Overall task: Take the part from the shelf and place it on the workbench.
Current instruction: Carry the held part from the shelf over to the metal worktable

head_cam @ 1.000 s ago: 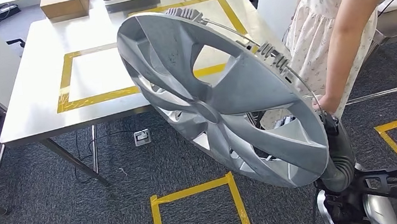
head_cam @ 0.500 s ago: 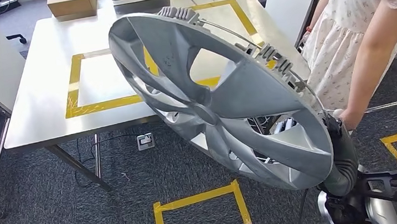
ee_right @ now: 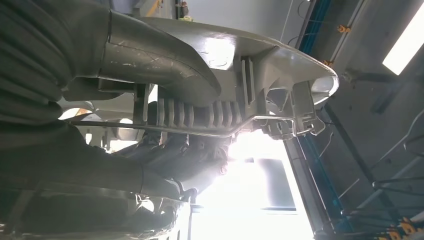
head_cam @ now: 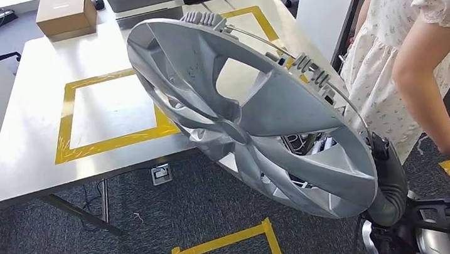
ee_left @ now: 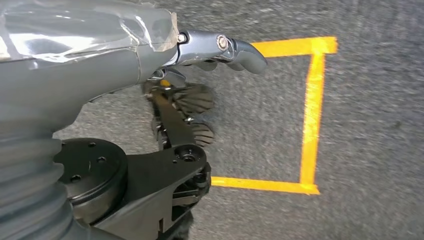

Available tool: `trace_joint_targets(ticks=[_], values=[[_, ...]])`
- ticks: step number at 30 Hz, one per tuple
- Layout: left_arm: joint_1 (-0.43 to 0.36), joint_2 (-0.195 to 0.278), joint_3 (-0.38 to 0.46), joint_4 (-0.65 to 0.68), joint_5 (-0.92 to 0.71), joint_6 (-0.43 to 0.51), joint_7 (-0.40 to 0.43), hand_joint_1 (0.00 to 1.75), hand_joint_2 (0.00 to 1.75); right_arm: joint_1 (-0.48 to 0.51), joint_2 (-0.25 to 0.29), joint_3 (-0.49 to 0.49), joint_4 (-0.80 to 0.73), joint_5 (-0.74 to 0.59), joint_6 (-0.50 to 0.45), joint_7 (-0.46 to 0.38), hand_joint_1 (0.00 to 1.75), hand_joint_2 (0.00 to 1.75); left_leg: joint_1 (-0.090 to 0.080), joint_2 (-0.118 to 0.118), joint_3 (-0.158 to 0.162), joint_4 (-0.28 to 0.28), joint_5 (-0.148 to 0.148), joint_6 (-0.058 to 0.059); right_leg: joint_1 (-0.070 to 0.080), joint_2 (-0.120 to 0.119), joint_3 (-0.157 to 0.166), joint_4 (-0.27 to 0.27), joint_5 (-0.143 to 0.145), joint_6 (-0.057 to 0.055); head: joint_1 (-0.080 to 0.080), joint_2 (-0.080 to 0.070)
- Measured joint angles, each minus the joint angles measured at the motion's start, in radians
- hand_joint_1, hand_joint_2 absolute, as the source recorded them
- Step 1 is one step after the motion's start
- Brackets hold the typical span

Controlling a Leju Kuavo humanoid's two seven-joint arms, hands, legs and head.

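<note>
Head view: right hand grips the wheel cover at its lower rim, tilted high so it clears the workbench edge. Left hand hangs over carpet, fingers loosely curled, holding nothing. Beyond, the taped square likely marks the drop spot.

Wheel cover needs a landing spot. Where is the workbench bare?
Bare inside the yellow tape rectangle on the workbench. Crowded at the far edge: cardboard box and dark equipment. The wheel cover, gripped by the right hand, hides the second taped area.
</note>
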Motion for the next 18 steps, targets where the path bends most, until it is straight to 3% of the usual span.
trace_joint_targets(ticks=[2, 3, 4, 7, 9, 12, 13, 14, 15, 17, 18], values=[[0.001, 0.002, 0.000, 0.001, -0.001, 0.000, 0.000, 0.00, 1.75, 0.001, 0.000, 0.000, -0.001, 0.001, 0.000, -0.002, 1.75, 1.75, -0.004, 0.001, 0.007, -0.118, 0.122, 0.013, 0.002, 0.002, 0.029, -0.001, -0.024, 0.005, 0.000, 0.000], [0.002, 0.004, 0.000, 0.001, -0.001, 0.000, 0.000, 0.00, 1.75, 0.001, 0.001, 0.000, -0.001, 0.001, 0.000, -0.003, 1.75, 1.75, -0.008, -0.001, 0.009, -0.164, 0.171, 0.021, 0.004, 0.005, 0.041, -0.002, -0.037, 0.009, 0.001, 0.000], [0.003, 0.005, 0.000, 0.001, -0.001, 0.000, 0.000, 0.00, 1.75, 0.002, 0.001, 0.000, -0.002, 0.002, 0.001, -0.004, 1.75, 1.75, -0.012, -0.004, 0.009, -0.193, 0.201, 0.029, 0.007, 0.008, 0.053, -0.003, -0.047, 0.015, 0.001, 0.000], [0.000, 0.007, 0.001, 0.000, -0.002, 0.001, 0.000, 0.00, 1.75, -0.001, 0.003, 0.000, -0.009, 0.004, 0.002, -0.006, 1.75, 1.75, -0.014, -0.008, 0.042, -0.220, 0.216, 0.046, 0.012, 0.010, 0.085, 0.006, -0.062, 0.036, 0.001, 0.000], [-0.005, 0.007, 0.001, -0.001, -0.002, 0.001, -0.001, 0.00, 1.75, -0.006, 0.003, -0.001, -0.012, 0.005, 0.003, -0.008, 1.75, 1.75, -0.011, -0.006, 0.073, -0.226, 0.224, 0.055, 0.012, 0.003, 0.066, 0.063, -0.085, 0.038, 0.002, 0.000], [-0.011, 0.006, 0.002, -0.001, -0.002, 0.001, -0.001, 0.00, 1.75, -0.010, 0.003, -0.002, -0.012, 0.005, 0.004, -0.009, 1.75, 1.75, -0.013, -0.007, 0.088, -0.225, 0.206, 0.062, 0.010, -0.003, -0.060, 0.243, -0.145, 0.031, 0.002, 0.000], [-0.011, 0.006, 0.002, -0.002, -0.002, 0.001, -0.001, 0.00, 1.75, -0.010, 0.003, -0.002, -0.012, 0.005, 0.004, -0.009, 1.75, 1.75, -0.014, -0.009, 0.093, -0.225, 0.198, 0.062, 0.010, -0.003, -0.095, 0.274, -0.158, 0.033, 0.002, 0.000], [-0.011, 0.006, 0.002, -0.002, -0.002, 0.001, -0.001, 0.00, 1.75, -0.010, 0.002, -0.002, -0.012, 0.006, 0.004, -0.010, 1.75, 1.75, -0.016, -0.012, 0.101, -0.225, 0.190, 0.062, 0.010, -0.003, -0.114, 0.268, -0.154, 0.036, 0.002, 0.000], [-0.011, 0.005, 0.002, -0.002, -0.002, 0.001, -0.001, 0.00, 1.75, -0.010, 0.002, -0.002, -0.012, 0.006, 0.004, -0.010, 1.75, 1.75, -0.016, -0.015, 0.111, -0.225, 0.182, 0.061, 0.011, -0.003, -0.116, 0.227, -0.127, 0.045, 0.003, 0.000], [-0.010, 0.002, 0.002, -0.002, -0.002, 0.000, -0.001, 0.00, 1.75, -0.010, 0.001, -0.002, -0.011, 0.006, 0.006, -0.010, 1.75, 1.75, -0.018, -0.019, 0.129, -0.225, 0.165, 0.057, 0.013, -0.005, -0.099, 0.096, -0.029, 0.060, 0.003, 0.000], [-0.009, 0.001, 0.002, -0.002, -0.002, -0.001, -0.001, 0.00, 1.75, -0.010, 0.000, -0.001, -0.010, 0.006, 0.007, -0.010, 1.75, 1.75, -0.019, -0.020, 0.133, -0.224, 0.158, 0.053, 0.016, -0.006, -0.089, 0.046, 0.010, 0.057, 0.002, 0.000]])
